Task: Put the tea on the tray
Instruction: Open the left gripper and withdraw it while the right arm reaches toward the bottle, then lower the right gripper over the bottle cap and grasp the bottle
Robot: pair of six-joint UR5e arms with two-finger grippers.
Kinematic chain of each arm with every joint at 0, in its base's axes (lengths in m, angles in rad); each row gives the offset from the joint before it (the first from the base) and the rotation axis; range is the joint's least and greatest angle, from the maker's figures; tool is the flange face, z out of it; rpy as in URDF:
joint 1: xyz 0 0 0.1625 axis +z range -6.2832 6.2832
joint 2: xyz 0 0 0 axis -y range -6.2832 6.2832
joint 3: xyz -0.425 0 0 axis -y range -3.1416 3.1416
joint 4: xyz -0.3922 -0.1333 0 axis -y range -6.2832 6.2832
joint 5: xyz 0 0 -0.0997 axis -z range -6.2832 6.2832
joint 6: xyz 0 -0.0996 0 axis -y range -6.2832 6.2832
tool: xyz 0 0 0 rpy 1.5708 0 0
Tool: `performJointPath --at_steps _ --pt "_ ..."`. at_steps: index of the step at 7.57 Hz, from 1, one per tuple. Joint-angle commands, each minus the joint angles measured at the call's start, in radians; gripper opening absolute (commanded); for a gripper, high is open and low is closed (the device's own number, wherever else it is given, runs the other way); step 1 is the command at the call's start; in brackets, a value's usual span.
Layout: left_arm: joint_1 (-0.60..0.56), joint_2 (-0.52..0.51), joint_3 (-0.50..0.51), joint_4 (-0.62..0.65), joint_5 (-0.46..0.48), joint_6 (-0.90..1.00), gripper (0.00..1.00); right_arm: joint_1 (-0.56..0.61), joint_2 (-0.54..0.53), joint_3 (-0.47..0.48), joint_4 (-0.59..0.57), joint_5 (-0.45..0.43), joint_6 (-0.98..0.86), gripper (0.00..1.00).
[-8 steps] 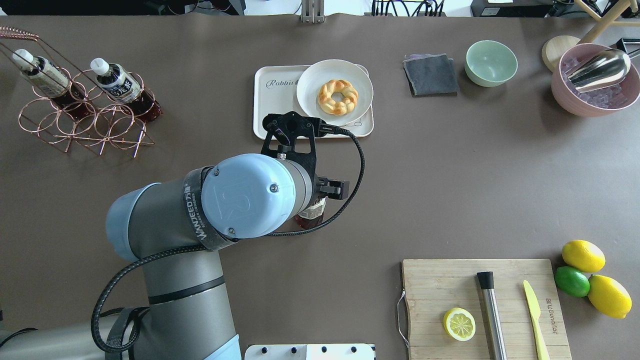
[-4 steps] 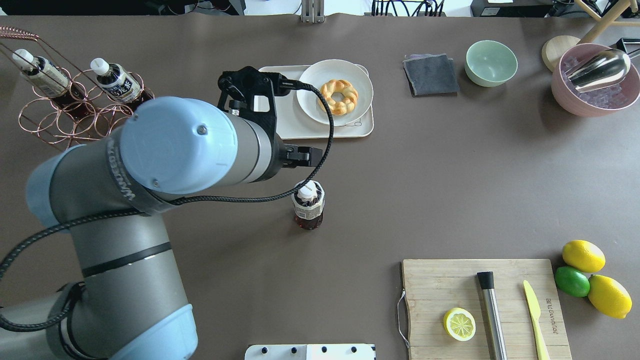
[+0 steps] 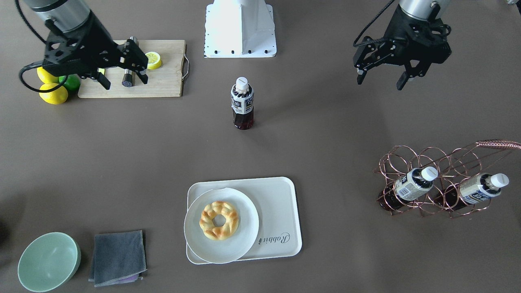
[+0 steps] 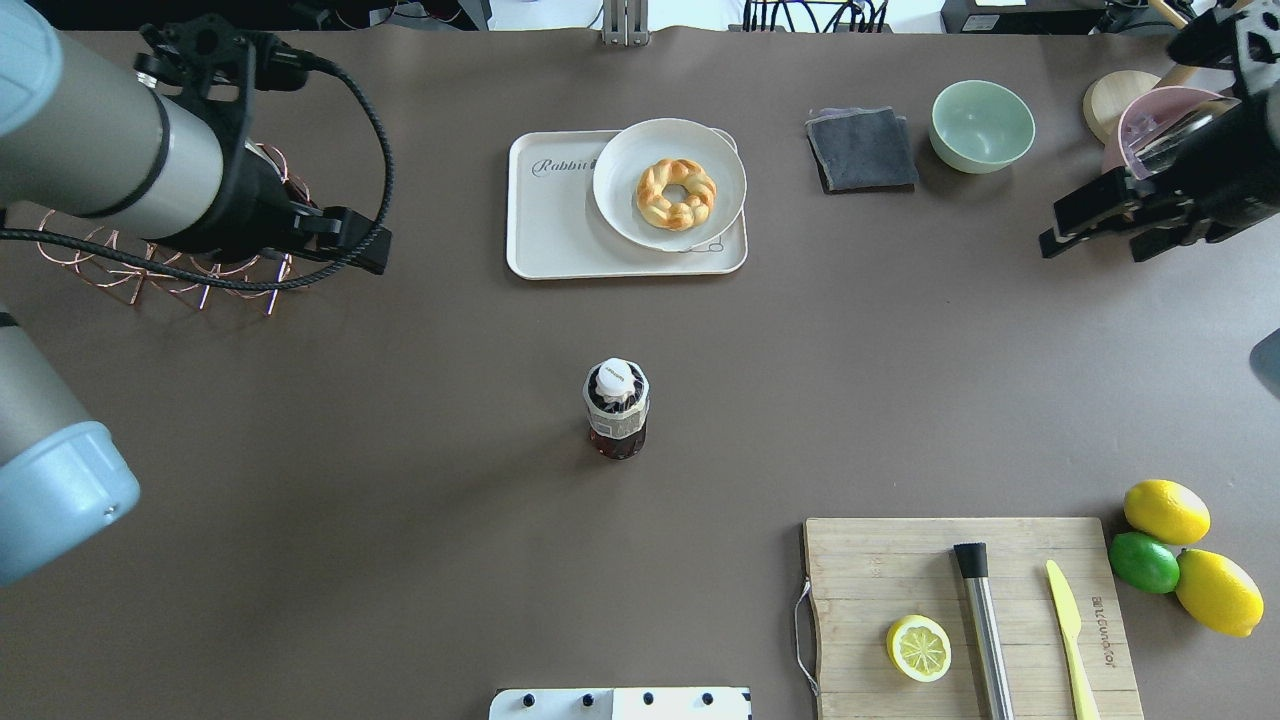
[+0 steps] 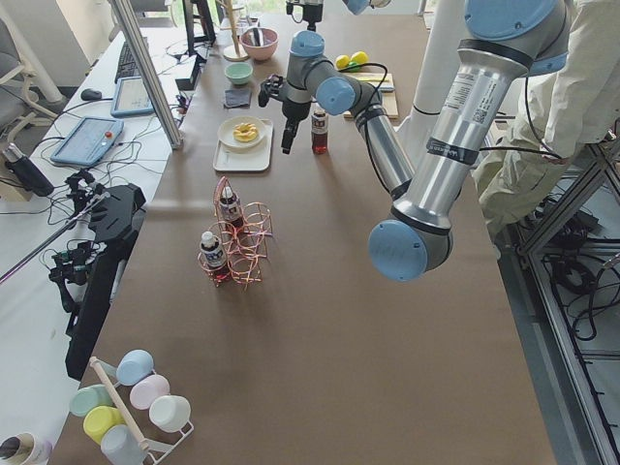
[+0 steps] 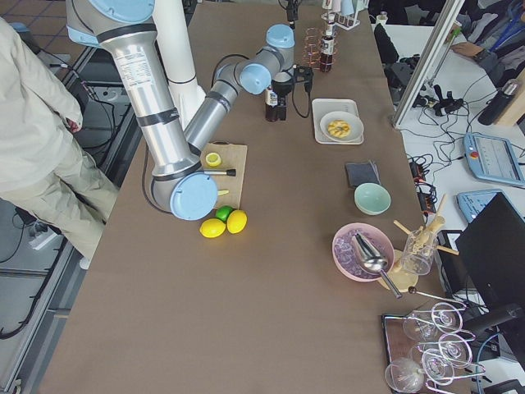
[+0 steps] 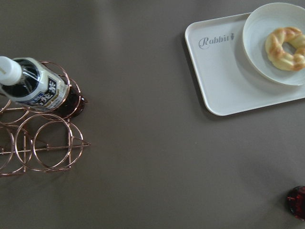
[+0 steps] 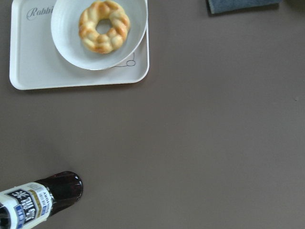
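The tea bottle (image 4: 616, 412) stands upright alone mid-table, white cap up; it also shows in the front view (image 3: 242, 103) and at the lower left of the right wrist view (image 8: 38, 202). The cream tray (image 4: 555, 225) marked "Rabbit" lies beyond it and bears a white plate (image 4: 668, 150) with a braided donut. It also shows in the front view (image 3: 281, 207). My left gripper (image 3: 379, 83) is open and empty, off to the bottle's left near the rack. My right gripper (image 3: 124, 83) is open and empty, above the cutting board's side of the table.
A copper wire rack (image 3: 443, 179) holds two alike bottles (image 3: 413, 183) at the far left. A cutting board (image 4: 870, 570) carries a lemon half, muddler and knife, with lemons (image 4: 1165, 510) and a lime beside it. A green bowl (image 4: 983, 125), grey cloth (image 4: 862, 148) and pink bowl (image 4: 1135, 115) stand at the back right.
My left arm has drawn away from the bottle toward the far left, leaving it standing on the table. My right gripper has come into the overhead view at the right edge.
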Motion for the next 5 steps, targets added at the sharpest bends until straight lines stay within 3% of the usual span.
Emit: performJointPath --at_steps 1,3,5 --pt "-0.066 0.066 0.017 -0.004 -0.074 0.016 0.93 -0.225 0.318 -0.086 -0.202 -0.233 0.083 1.0" --pt "-0.115 0.068 0.051 -0.006 -0.075 0.045 0.89 -0.29 0.388 -0.135 -0.204 -0.279 0.159 1.0" --pt "-0.166 0.153 0.054 -0.047 -0.164 0.167 0.9 -0.339 0.454 -0.21 -0.205 -0.343 0.201 0.99"
